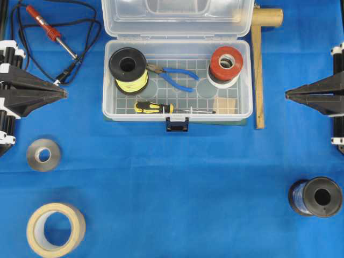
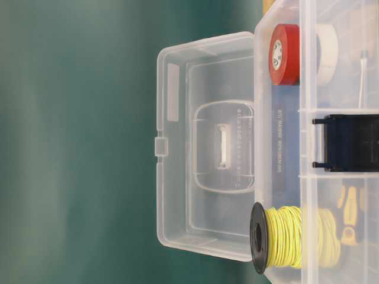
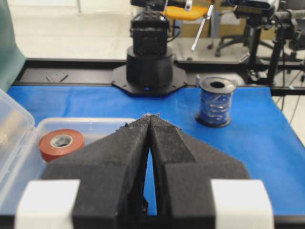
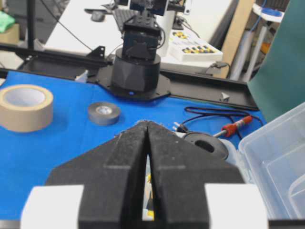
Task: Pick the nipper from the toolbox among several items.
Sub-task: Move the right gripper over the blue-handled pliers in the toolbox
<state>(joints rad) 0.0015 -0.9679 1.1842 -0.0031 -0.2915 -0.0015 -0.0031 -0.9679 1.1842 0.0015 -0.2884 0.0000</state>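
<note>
The clear toolbox [image 1: 108,80] stands open at the back centre, with its lid [image 2: 207,148] laid back. Inside it the blue-handled nipper [image 1: 176,78] lies flat near the middle, its dark jaws pointing left toward a yellow wire spool [image 1: 129,70]. My left gripper [image 1: 65,92] rests shut at the left edge, well clear of the box, with nothing in it. My right gripper [image 1: 286,95] rests shut at the right edge, also holding nothing. In both wrist views the shut tips [image 3: 151,117] [image 4: 147,123] hide the nipper.
In the box are also red tape on white tape [image 1: 226,64], a yellow-black screwdriver [image 1: 156,108] and a wooden block [image 1: 226,105]. A soldering iron [image 1: 51,32], grey tape [image 1: 44,155], beige tape [image 1: 55,228], a blue wire spool [image 1: 316,196] and a wooden mallet [image 1: 259,64] lie on the cloth.
</note>
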